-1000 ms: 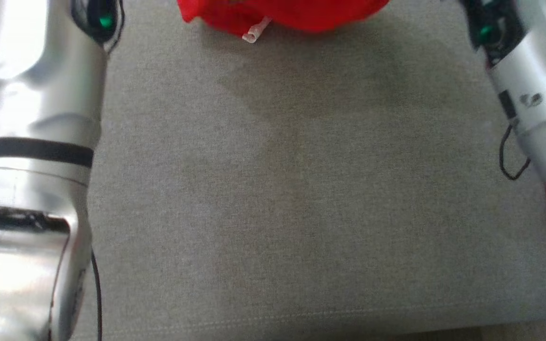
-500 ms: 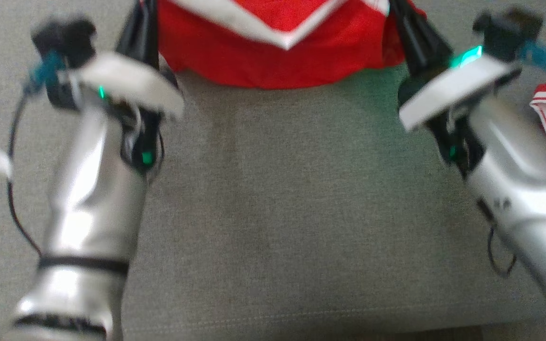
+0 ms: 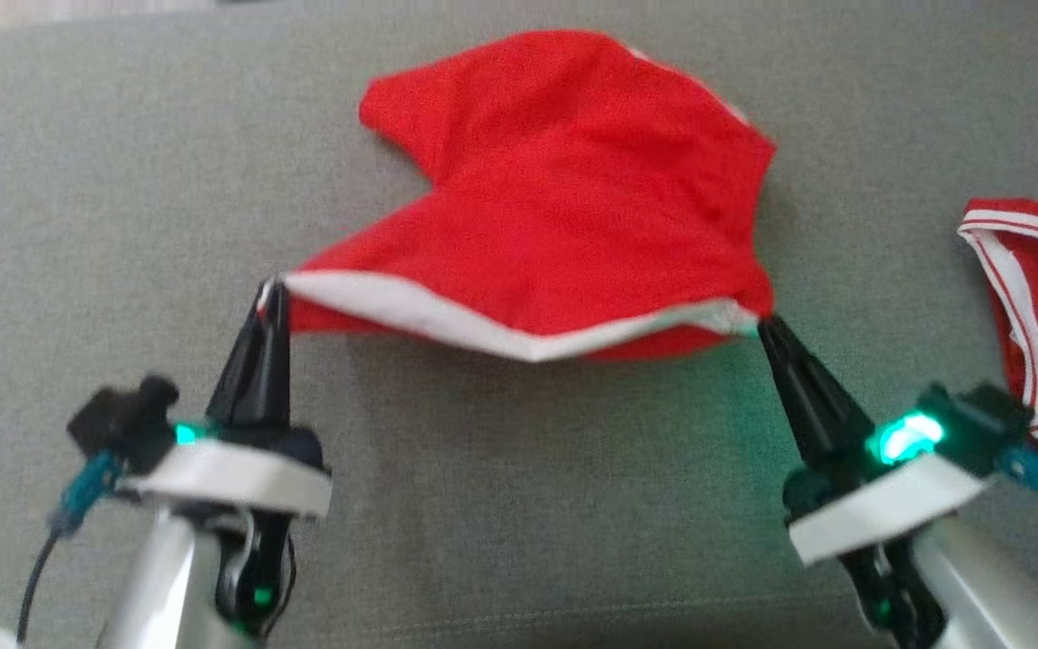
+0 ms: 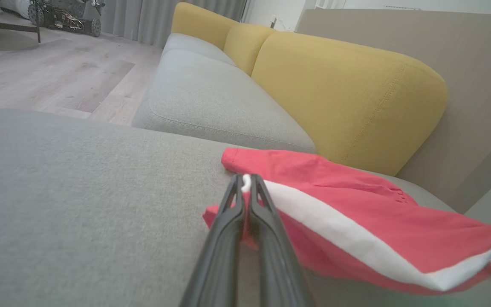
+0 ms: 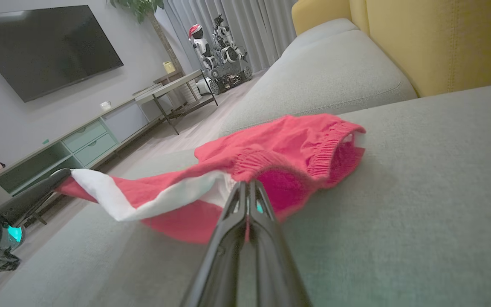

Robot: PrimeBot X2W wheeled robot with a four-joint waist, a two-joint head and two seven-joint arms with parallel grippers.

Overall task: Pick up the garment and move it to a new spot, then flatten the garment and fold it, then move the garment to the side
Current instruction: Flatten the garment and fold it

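Observation:
The garment (image 3: 564, 216) is a pair of red shorts with a white band along one edge, stretched between both grippers over the grey cushion (image 3: 519, 496). My left gripper (image 3: 272, 290) is shut on its white-banded corner, seen close in the left wrist view as the garment (image 4: 356, 221) trailing right from the left gripper (image 4: 247, 179). My right gripper (image 3: 762, 323) is shut on the opposite corner; in the right wrist view the right gripper (image 5: 247, 184) pinches the garment (image 5: 279, 153) near its gathered waistband. The far part of the cloth rests on the cushion.
A second red garment with white stripes (image 3: 1037, 306) lies at the right edge of the cushion. Yellow back cushions (image 4: 339, 85) rise behind the seat. A wooden floor (image 4: 36, 72), a TV console (image 5: 79, 140) and a parked robot (image 5: 220, 51) lie beyond the sofa.
The head camera has tilted, so the whole picture has shifted. Both grippers stay shut on the garment; its hem now shows stretched between them.

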